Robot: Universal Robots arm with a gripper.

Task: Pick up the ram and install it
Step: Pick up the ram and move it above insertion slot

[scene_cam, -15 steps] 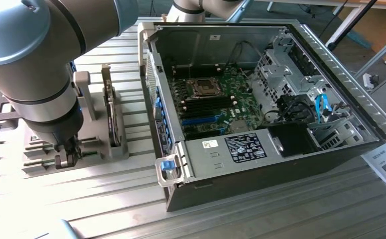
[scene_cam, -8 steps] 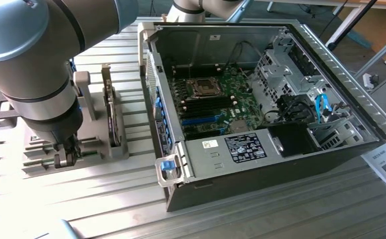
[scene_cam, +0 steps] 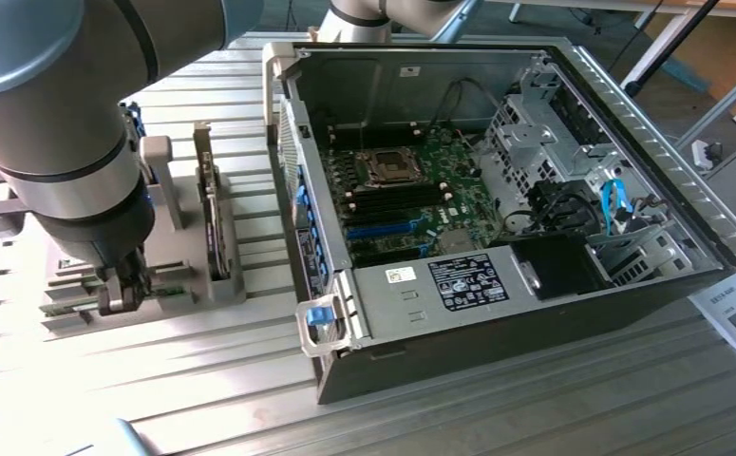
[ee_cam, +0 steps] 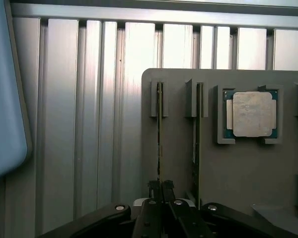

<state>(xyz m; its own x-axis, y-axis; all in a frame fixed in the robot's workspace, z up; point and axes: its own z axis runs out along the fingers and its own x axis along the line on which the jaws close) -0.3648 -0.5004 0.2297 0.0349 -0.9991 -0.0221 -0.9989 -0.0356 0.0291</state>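
The ram (ee_cam: 159,124) is a thin green stick standing on edge in a slot of the grey holder (ee_cam: 238,168). My gripper (ee_cam: 161,191) is down over one end of it, its two black fingers (ee_cam: 151,191) pressed together on the stick's edge. A second stick (ee_cam: 195,134) stands in the neighbouring slot. In the exterior view my gripper (scene_cam: 121,296) reaches down into the holder (scene_cam: 184,290) at that view's left, beside the open computer case (scene_cam: 495,313). The motherboard's memory slots (scene_cam: 400,201) lie inside the case.
A square silver processor (ee_cam: 253,114) sits in a recess of the holder. An expansion card (scene_cam: 219,223) stands upright in the holder. A pale blue object (ee_cam: 5,99) lies beside it on the ribbed aluminium table (ee_cam: 89,124). Cables and a drive cage (scene_cam: 557,142) fill the case's far side.
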